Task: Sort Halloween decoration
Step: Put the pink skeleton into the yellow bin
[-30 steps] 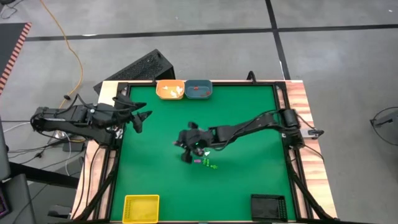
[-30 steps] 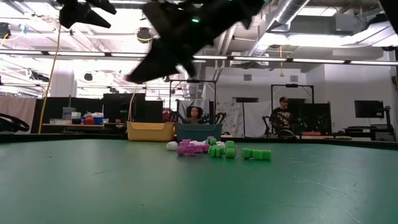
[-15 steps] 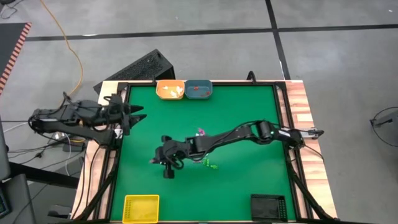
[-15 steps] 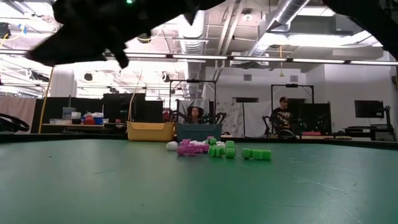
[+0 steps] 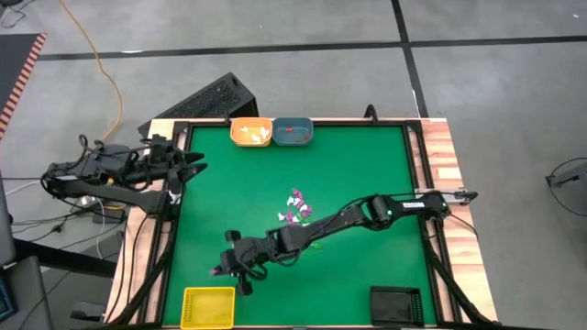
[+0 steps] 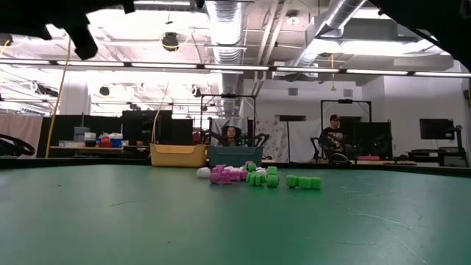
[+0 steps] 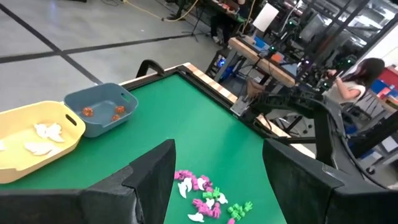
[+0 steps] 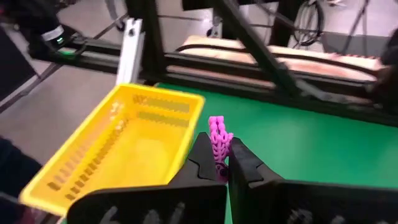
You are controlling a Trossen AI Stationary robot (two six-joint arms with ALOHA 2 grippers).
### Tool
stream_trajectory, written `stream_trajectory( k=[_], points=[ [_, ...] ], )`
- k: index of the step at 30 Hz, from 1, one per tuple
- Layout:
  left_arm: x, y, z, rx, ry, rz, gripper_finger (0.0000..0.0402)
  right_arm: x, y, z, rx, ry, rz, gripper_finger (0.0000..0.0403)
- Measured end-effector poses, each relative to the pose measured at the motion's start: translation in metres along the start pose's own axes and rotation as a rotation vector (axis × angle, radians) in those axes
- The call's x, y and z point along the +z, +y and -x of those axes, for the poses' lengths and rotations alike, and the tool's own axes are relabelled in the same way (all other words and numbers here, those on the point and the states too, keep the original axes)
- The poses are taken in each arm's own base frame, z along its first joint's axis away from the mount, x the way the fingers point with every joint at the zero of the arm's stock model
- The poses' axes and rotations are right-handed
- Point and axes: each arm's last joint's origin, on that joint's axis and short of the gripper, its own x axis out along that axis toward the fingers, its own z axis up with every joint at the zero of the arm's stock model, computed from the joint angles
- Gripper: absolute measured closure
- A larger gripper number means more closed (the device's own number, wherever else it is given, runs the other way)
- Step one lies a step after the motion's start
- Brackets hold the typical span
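The Halloween decoration is a small heap of purple, white and green trinkets (image 5: 298, 209) lying on the green mat near the table's middle, also seen in the low view (image 6: 250, 175) and the left wrist view (image 7: 208, 199). My right gripper (image 5: 220, 270) reaches far to the near-left of the table, just beside the yellow tray (image 5: 208, 307), and is shut on one purple trinket (image 8: 218, 138). My left gripper (image 5: 193, 163) hovers open at the table's left edge, high above the mat (image 7: 217, 163). My right gripper pinches the purple trinket's lower end (image 8: 219, 163) between its two fingertips (image 8: 202, 155). The ribbed piece stands up out of the fingertips and is lifted clear of the mat, next to the yellow tray's rim (image 8: 186, 134).
An orange tray (image 5: 250, 132) with white pieces and a blue tray (image 5: 293, 132) with orange-red pieces sit at the far edge. A black tray (image 5: 396, 304) is in the near-right corner. A raised frame rims the mat. People sit in the room behind the table (image 6: 335, 140).
My right gripper has swept from the heap at the table's middle toward the near-left corner, ending beside the yellow tray with the purple trinket carried along. My left arm has drawn back toward the table's left edge. The heap has stayed in place.
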Motion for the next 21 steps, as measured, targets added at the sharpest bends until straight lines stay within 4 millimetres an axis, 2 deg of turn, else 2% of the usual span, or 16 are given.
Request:
stream_trajectory(
  k=[6,12,17,21],
  points=[
    [0.0,0.0,0.0,0.001,0.002,0.0,0.017,0.002,0.024,0.0,0.04,-0.028,0.015,0.0398],
    [0.0,0.0,0.0,0.002,0.003,-0.001,0.017,0.007,0.039,-0.003,0.103,-0.138,0.038,0.0398],
    [-0.001,0.0,0.0,0.004,0.006,-0.003,0.017,-0.014,0.047,-0.016,0.131,-0.124,0.041,0.0398],
    [-0.001,0.001,0.0,0.008,0.012,-0.006,0.017,-0.017,0.05,-0.019,0.178,-0.146,0.036,0.0398]
  ],
)
